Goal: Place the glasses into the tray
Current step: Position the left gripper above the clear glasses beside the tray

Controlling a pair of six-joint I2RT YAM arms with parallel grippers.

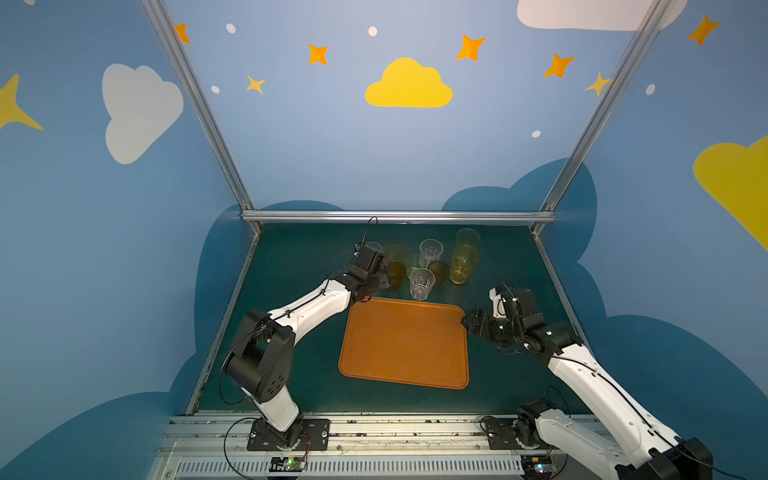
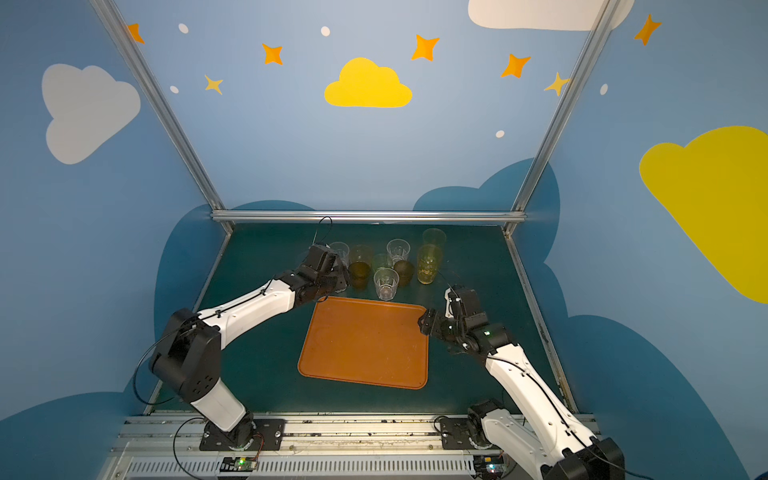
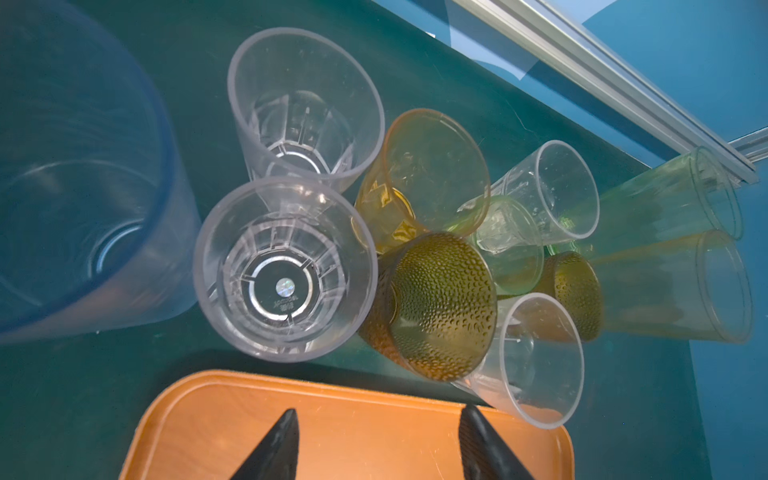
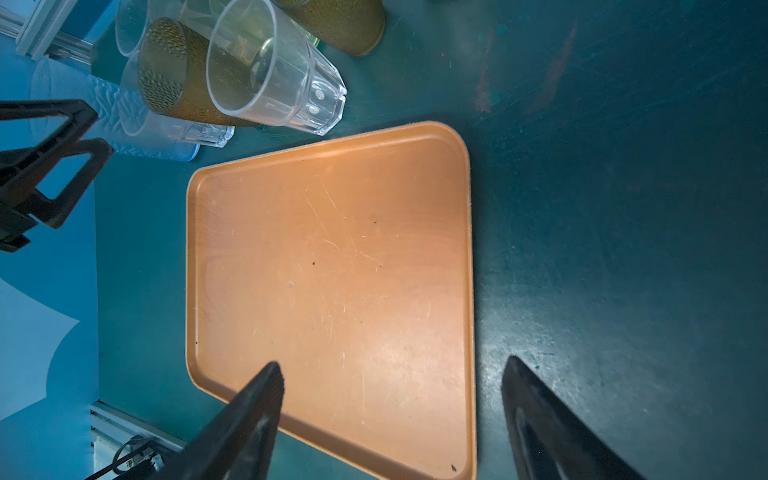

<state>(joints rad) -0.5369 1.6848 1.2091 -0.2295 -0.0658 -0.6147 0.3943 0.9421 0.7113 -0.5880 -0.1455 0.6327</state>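
Progress: nothing placed yet; the tray (image 1: 405,345) is bare, and all eleven glasses (image 1: 424,266) are left to move.
Glasses: upright on the table (image 1: 291,374), clustered just past the tray's far rim, many touching.
Left gripper (image 3: 380,415): over the tray's far-left corner, beside the cluster; jaws apart, nothing between them.
Right gripper (image 4: 394,362): over the tray's right rim, well apart from the glasses; jaws wide, empty.
Around: a metal rail (image 3: 602,75) runs behind the cluster.
In the way: tight packing probably leaves little finger room; the clear glass (image 3: 286,270) and the blue glass (image 3: 83,166) on the near side look the easiest to reach.
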